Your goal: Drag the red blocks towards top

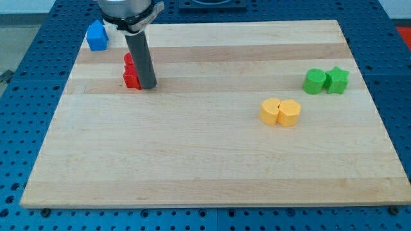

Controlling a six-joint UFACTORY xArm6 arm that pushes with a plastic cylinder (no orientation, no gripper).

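Near the tabletop's point(212, 160) top-left corner, my tip point(148, 86), a bare rod with no pincer to clench or release, touches the right side of two red blocks point(131, 72) below the blue block point(97, 36).

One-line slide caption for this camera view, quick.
My tip sits against the red blocks near the board's top-left, blue block beyond; yellow and green pairs lie right.

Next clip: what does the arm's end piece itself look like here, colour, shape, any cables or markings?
A straight dark grey cylindrical rod, plain and matte, with no markings visible. It hangs from a wider, round, glossy black-and-silver mount at the view's top. No cables show. My tip is blunt, the same width as the rod, beside the red blocks.
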